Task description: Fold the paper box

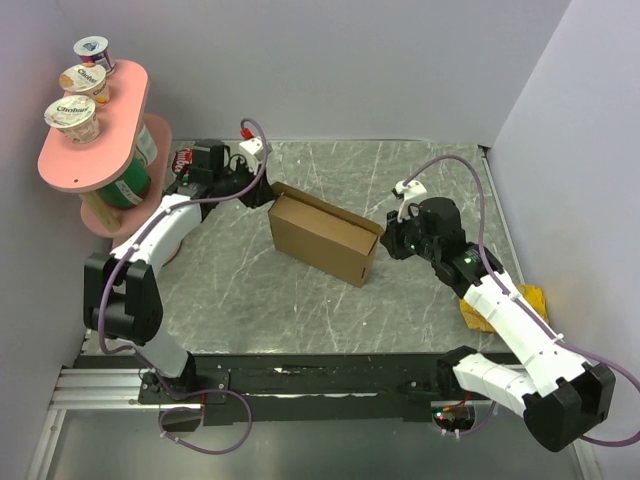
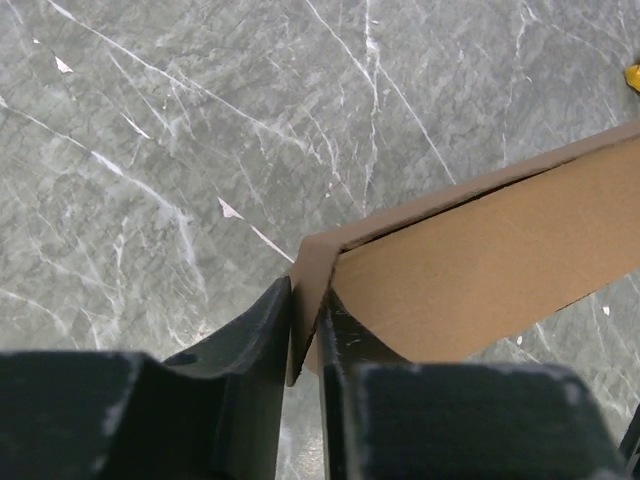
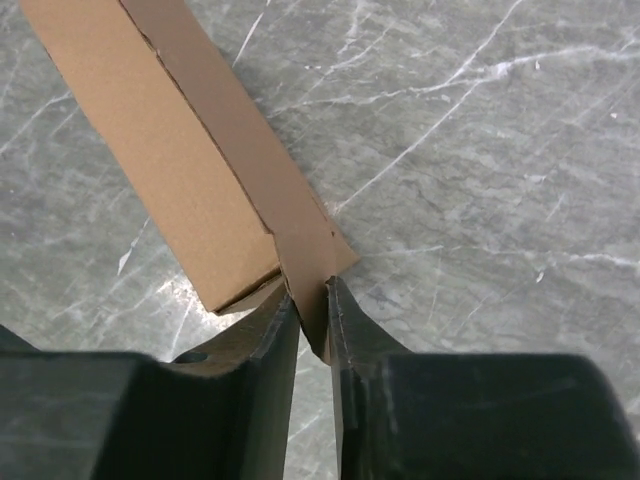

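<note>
Left jaws pinching paper box (image 1: 325,238) corner, right jaws opposite corner

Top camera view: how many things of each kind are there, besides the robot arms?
White yogurt cups: 3
Brown corrugated cardboard box: 1
Pink oval shelf: 1
Green round container: 1
Yellow crumpled item: 1
Red and green snack bag: 1
Total: 8

A pink oval shelf (image 1: 95,160) stands at the far left corner of the grey marbled surface (image 1: 240,290). 3 yogurt cups (image 1: 85,80) sit on it, a green container (image 1: 135,178) beneath it; a yellow item (image 1: 530,300) lies far to its right.
</note>
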Controlling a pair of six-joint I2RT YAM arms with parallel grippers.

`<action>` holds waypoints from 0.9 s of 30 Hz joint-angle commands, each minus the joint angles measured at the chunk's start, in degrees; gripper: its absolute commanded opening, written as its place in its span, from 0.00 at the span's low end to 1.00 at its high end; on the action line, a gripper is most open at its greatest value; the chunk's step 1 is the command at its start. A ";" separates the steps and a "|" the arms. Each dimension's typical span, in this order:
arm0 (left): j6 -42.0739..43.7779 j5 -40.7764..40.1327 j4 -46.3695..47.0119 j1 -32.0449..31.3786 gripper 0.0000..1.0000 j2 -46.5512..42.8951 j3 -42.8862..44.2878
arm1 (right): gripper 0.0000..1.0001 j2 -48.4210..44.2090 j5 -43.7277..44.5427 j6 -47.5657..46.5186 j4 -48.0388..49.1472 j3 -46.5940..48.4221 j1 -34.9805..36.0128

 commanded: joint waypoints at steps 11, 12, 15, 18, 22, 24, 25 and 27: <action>-8.33 -21.42 -1.49 -10.82 0.07 -2.51 0.56 | 0.01 0.95 3.22 10.05 -0.37 4.20 0.39; -8.34 -21.86 -1.58 -11.09 0.08 -2.77 0.21 | 0.00 1.30 3.84 10.68 -0.19 4.12 0.39; -11.32 -24.24 -0.97 -12.23 0.06 -3.82 -1.02 | 0.00 2.00 4.63 12.61 0.86 4.29 0.39; -12.38 -24.94 -0.52 -12.58 0.06 -4.79 -2.07 | 0.00 2.80 5.07 14.28 1.83 4.56 0.39; -14.48 -24.94 -0.70 -12.85 0.05 -5.15 -2.95 | 0.00 3.50 6.21 16.13 3.67 5.08 0.39; -15.54 -25.47 -0.70 -13.20 0.05 -5.32 -3.74 | 0.00 3.68 6.83 17.53 4.98 5.08 0.56; -16.07 -25.82 -0.70 -13.29 0.05 -5.32 -3.92 | 0.00 3.76 7.70 17.97 5.52 4.91 0.56; -17.21 -26.44 -0.35 -13.64 0.04 -5.58 -4.36 | 0.00 3.68 9.64 19.47 6.83 4.12 1.00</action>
